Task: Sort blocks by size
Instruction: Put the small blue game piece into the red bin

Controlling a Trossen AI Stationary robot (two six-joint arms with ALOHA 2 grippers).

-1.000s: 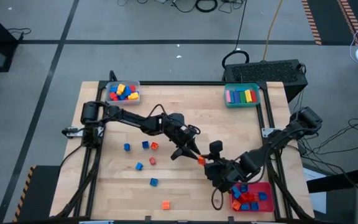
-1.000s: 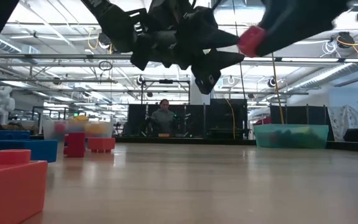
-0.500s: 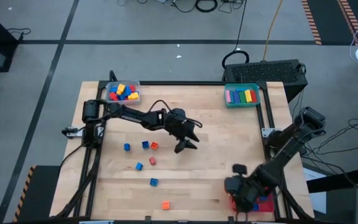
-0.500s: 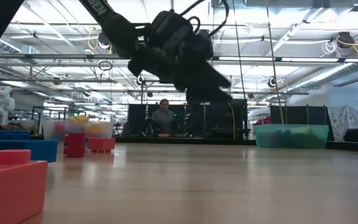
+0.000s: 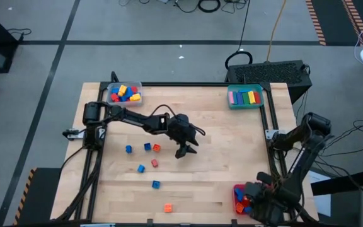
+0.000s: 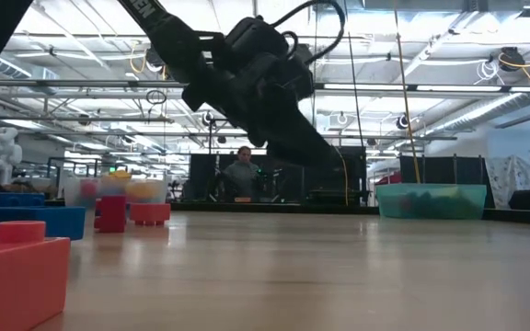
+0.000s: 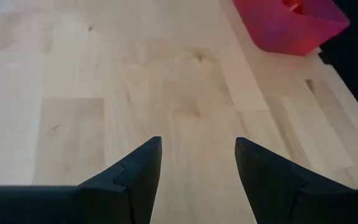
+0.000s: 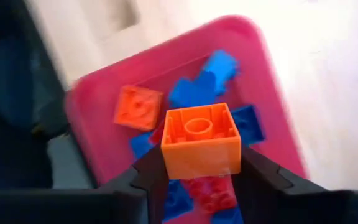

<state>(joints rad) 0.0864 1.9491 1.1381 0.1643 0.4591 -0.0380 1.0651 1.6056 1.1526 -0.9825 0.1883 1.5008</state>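
Right wrist view shows the right gripper [image 8: 199,167] over the red tray [image 8: 104,93], its jaws pinching an orange cube [image 8: 201,140] by two opposite sides; blue bricks [image 8: 199,84] and another orange piece [image 8: 139,107] lie in the tray below. From overhead, that tray [image 5: 237,189] sits at the table's 5 o'clock corner. The left gripper [image 5: 184,150] hangs near table centre, jaws spread and empty. Loose cubes [image 5: 145,156] lie at its 9 o'clock; the clear tray [image 5: 110,90] is at 11, the teal tray [image 5: 245,105] at 1.
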